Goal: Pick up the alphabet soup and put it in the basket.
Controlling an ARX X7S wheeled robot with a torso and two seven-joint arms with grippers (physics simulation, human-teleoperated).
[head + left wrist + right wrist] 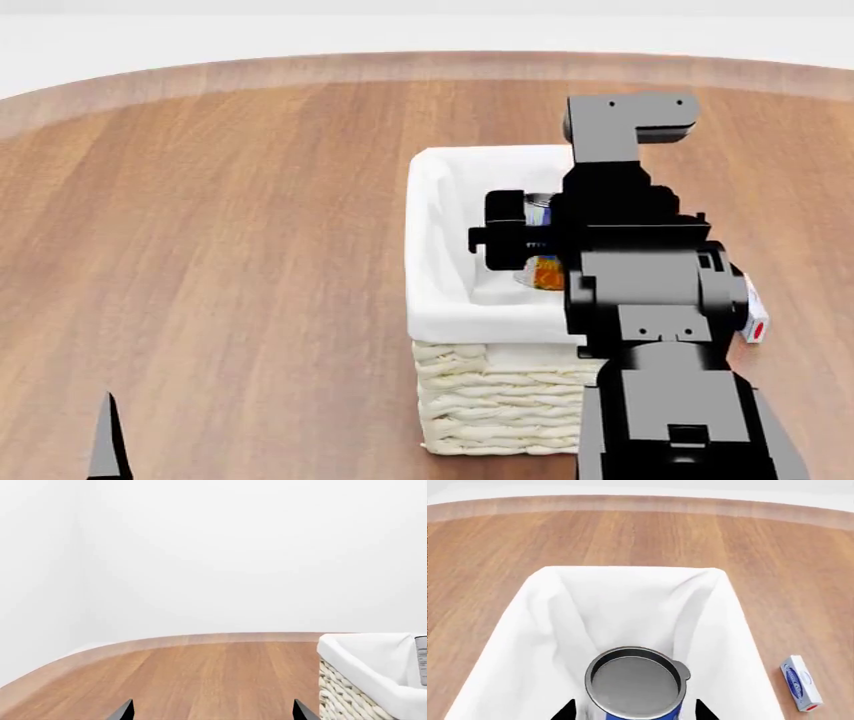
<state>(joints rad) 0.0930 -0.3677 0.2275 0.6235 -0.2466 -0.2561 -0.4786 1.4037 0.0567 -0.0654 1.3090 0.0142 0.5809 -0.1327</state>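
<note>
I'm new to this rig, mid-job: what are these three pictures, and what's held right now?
It's a simulated two-armed robot at a wooden table. The head view looks down over the right arm. The other two come from cameras by each hand. The right hand is over the basket, its fingers on either side of the soup can; contact isn't clear. The left hand is open and holds nothing. A small white-and-blue box lies beside the basket.
</note>
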